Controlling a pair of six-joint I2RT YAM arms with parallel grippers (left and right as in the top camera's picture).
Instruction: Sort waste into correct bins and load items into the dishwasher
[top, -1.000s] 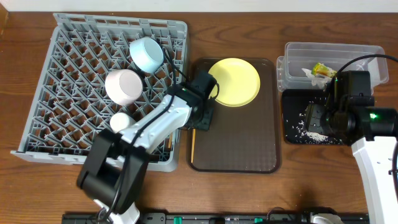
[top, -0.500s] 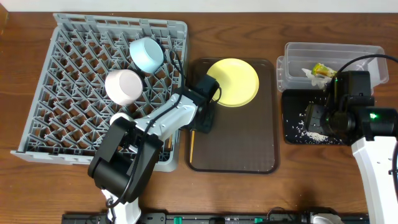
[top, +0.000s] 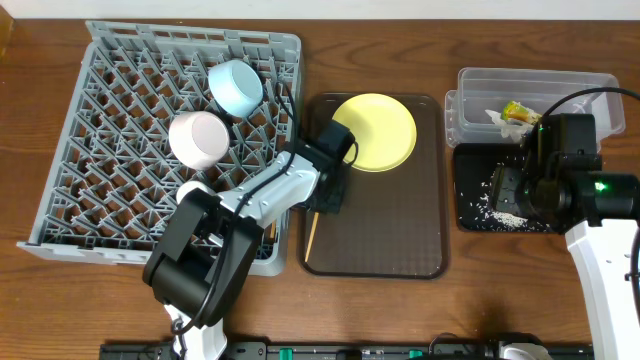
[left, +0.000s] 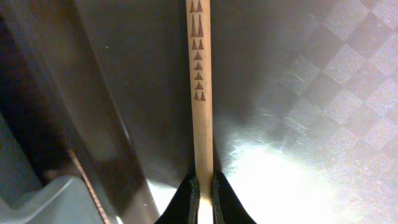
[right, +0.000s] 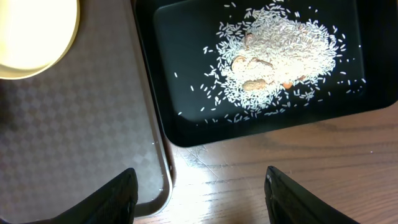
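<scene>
My left gripper (top: 324, 197) is shut on a wooden chopstick (top: 311, 236) at the left edge of the brown tray; the wrist view shows the stick (left: 199, 93) pinched between the jaws (left: 202, 190). The yellow plate (top: 375, 131) lies on the brown tray. The light blue bowl (top: 235, 87) and pinkish-white bowl (top: 197, 138) sit in the grey dish rack (top: 100, 150). The white cup (top: 190, 190) is mostly hidden by the arm. My right gripper (right: 199, 180) is open and empty above the black tray (top: 470, 190) holding rice (right: 280, 50). The wrapper (top: 518, 112) lies in the clear tub (top: 560, 85).
The brown serving tray (top: 400, 230) lies between the rack and the bins. In the right wrist view its right rim (right: 163, 180) runs close beside the black tray (right: 186, 93), with bare wooden table (right: 280, 168) in front.
My left arm has shifted slightly by the tray's left edge. The chopstick in its jaws now lies tilted, its lower end swung a little left. The right arm has not moved.
</scene>
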